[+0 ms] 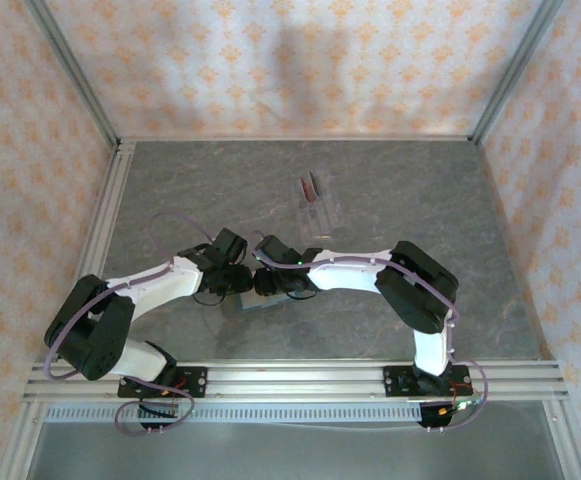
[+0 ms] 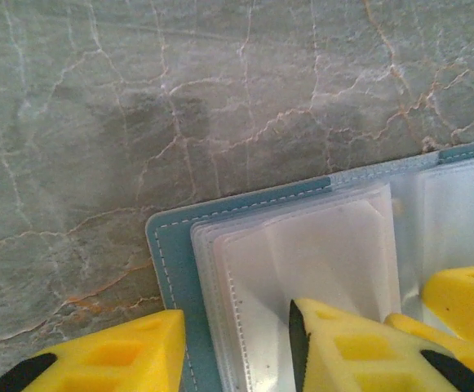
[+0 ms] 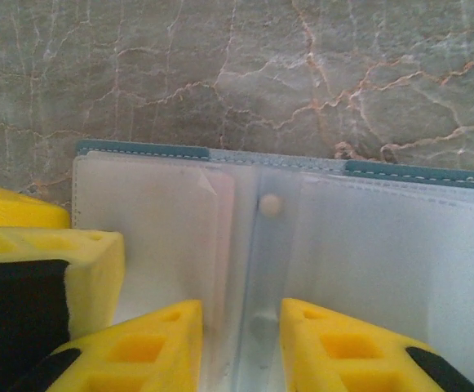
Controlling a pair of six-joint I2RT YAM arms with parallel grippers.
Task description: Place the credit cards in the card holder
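The card holder (image 1: 266,306) lies open on the table near the arms, teal cover down, with its clear sleeves (image 2: 318,245) facing up. My left gripper (image 2: 235,327) is open over the holder's left side; one finger (image 2: 114,355) stands at the cover's outer edge and the other on the sleeves. Open too, my right gripper (image 3: 241,314) straddles the holder's centre fold, just below the pale snap dot (image 3: 270,205). In the top view both grippers (image 1: 238,280) (image 1: 272,280) meet over the holder. Dark red credit cards (image 1: 313,186) stand in a rack farther back.
The clear slotted rack (image 1: 320,212) sits mid-table beyond the grippers. The two grippers crowd each other: my right gripper's finger (image 2: 465,302) appears in the left wrist view, and my left one's finger (image 3: 49,253) in the right wrist view. Metal rails frame the grey marbled table (image 1: 420,190).
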